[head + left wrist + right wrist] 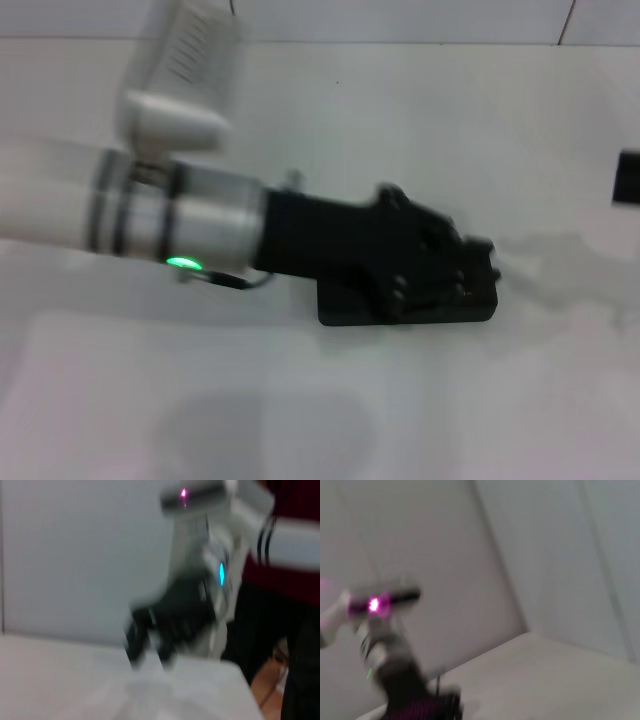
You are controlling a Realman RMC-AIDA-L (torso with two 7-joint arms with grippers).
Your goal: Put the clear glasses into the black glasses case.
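The black glasses case lies flat at the middle of the white table, largely covered by my left gripper, which reaches in from the left and hovers over it. The right wrist view shows that same left gripper well above the table. A faint grey shape just right of the case is a shadow on the table; its outline is hard to make out. My right gripper shows only as a dark block at the right edge, and farther off in the left wrist view as the right gripper, above the table.
The white table stretches back to a pale wall. In the left wrist view a person in dark red and black stands behind the right arm, beyond the table's corner.
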